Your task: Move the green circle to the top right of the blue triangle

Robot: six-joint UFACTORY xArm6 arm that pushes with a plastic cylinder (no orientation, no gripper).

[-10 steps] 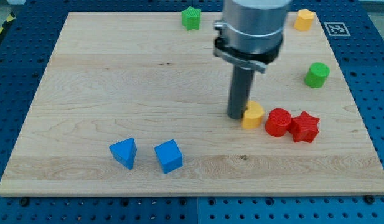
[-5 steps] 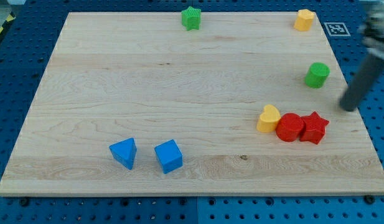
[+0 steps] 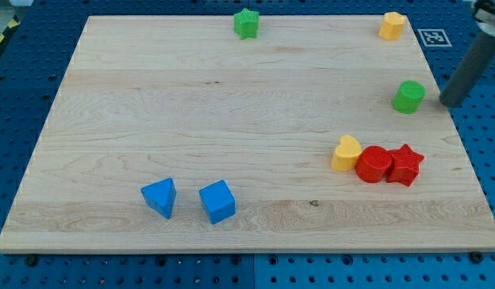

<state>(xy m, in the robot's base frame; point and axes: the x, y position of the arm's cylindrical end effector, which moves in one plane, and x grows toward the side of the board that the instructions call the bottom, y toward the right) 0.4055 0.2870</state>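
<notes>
The green circle stands near the tabletop's right edge, in its upper half, and my tip sits just beside it at that edge, apart from it; this end effector is a plain rod holding nothing. The blue triangle lies well apart near the bottom edge, left of centre, with a blue cube just beside it. Below the circle a yellow block, a red cylinder and a red star touch in a row, while a green star sits at the top edge and another yellow block near the top right corner.
</notes>
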